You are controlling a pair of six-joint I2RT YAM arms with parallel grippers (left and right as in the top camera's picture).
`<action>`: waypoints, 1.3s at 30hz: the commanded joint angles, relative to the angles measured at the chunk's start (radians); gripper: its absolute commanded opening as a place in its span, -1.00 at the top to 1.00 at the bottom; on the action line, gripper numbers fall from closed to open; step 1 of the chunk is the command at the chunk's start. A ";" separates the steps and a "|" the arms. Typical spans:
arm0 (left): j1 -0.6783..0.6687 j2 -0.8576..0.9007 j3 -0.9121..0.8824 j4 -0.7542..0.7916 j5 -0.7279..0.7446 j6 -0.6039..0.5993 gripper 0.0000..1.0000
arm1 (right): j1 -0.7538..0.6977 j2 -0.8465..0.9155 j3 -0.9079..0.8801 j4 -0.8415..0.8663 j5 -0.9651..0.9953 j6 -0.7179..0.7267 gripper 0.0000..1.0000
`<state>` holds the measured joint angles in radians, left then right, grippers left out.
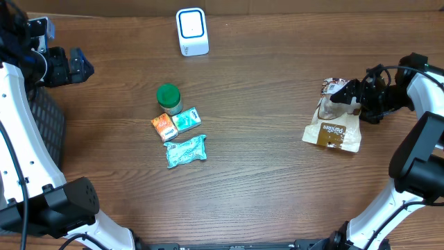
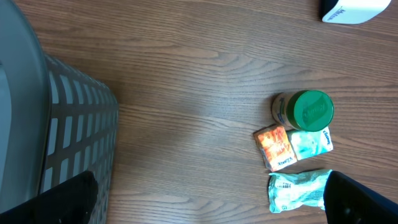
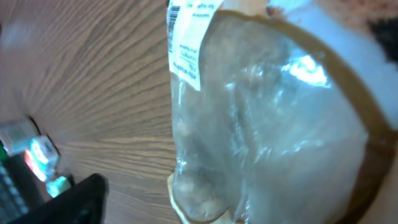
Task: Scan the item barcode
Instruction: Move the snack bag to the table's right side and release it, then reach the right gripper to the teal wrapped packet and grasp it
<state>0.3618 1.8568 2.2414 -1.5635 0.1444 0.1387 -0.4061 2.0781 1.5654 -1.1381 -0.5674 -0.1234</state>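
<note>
One snack bag between spread right jaws.

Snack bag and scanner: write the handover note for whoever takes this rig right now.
Left claw: open, empty, near the mesh basket.
Right claw: at the snack bag, by its top end; grip unclear.
The bag lies at table right, far from the barcode scanner at the back. Green-lidded jar, orange packet, teal packet and teal wrapped pack sit mid-table.
Done: no scan evident.
Left: bring a barcode to the scanner.
</note>
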 commanded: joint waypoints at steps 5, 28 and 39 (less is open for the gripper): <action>-0.002 -0.013 0.020 0.001 -0.003 0.019 -0.99 | -0.021 0.004 0.253 -0.195 0.003 0.027 -1.00; -0.002 -0.013 0.020 0.002 -0.003 0.019 -0.99 | 0.512 0.005 0.340 -0.302 -0.055 0.084 -0.75; -0.002 -0.013 0.020 0.002 -0.003 0.019 -0.99 | 0.875 0.005 -0.007 0.164 -0.066 0.372 -0.57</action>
<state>0.3618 1.8568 2.2417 -1.5631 0.1444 0.1387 0.4213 2.0983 1.6028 -1.0252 -0.6209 0.1463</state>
